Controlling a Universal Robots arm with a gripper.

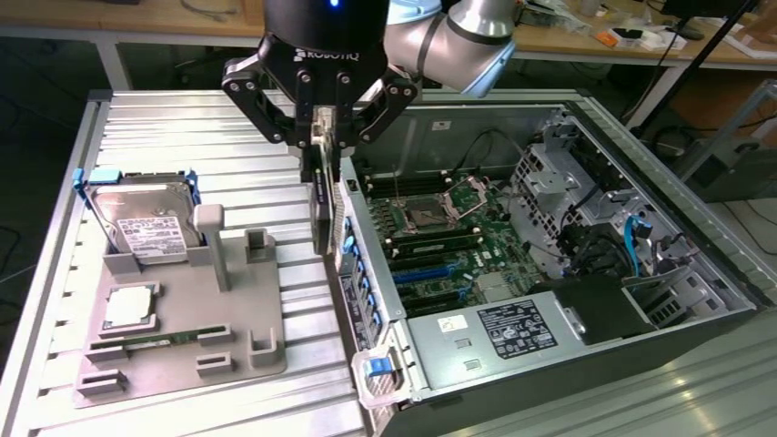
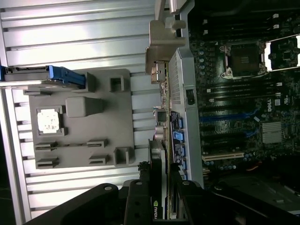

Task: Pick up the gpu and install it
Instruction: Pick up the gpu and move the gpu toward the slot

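The claw (image 1: 323,137) gripped the gpu (image 1: 323,208) edge-on at the open computer case (image 1: 547,393) rim; the grey tray (image 1: 243,319) held a hard drive (image 1: 146,223), processor chip (image 1: 130,308) and memory stick (image 1: 152,342).

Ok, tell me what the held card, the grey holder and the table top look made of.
Card: circuit board with a silvery metal bracket, likely steel; bright trim along its edge.
Grey holder: matte plastic, probably moulded or printed; dull, even grey.
Table top: ribbed metal, likely aluminium; pale satin sheen.
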